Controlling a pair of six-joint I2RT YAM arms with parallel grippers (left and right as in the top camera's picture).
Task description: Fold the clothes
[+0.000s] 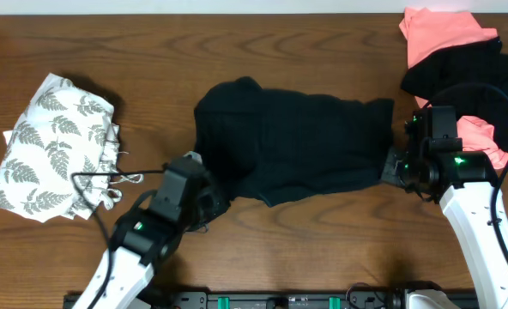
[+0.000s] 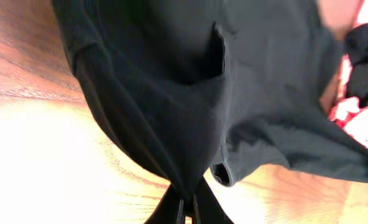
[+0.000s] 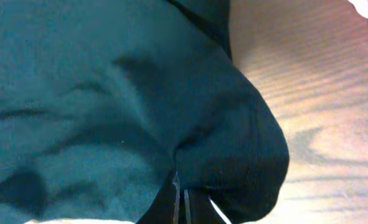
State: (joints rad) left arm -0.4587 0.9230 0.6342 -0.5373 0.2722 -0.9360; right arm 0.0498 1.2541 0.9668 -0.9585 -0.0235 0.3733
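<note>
Seen from overhead, a black T-shirt (image 1: 297, 142) lies stretched across the middle of the wooden surface (image 1: 151, 51), with both of my arms holding it from opposite ends. My left gripper (image 1: 209, 202) has its fingers pressed together on the shirt's lower left corner. The left wrist camera shows the dark cloth gathered into folds that run down to a point between the closed fingertips. My right gripper (image 1: 393, 166) is likewise clamped on the shirt, at its right edge, and the right wrist camera shows the two fingers tight together with a rounded bulge of black fabric pinched between them and bare wood just beyond. The shirt's held edges are lifted off the wood.

At far left, well apart from the shirt, a white fern-print garment (image 1: 57, 150) sits in a loose folded bundle. In the top right corner lies a heap of unfolded clothes: a coral-pink top (image 1: 438, 34) at the back, a crumpled black garment (image 1: 486, 77) over it, and more coral-pink cloth showing just beside my right arm.
</note>
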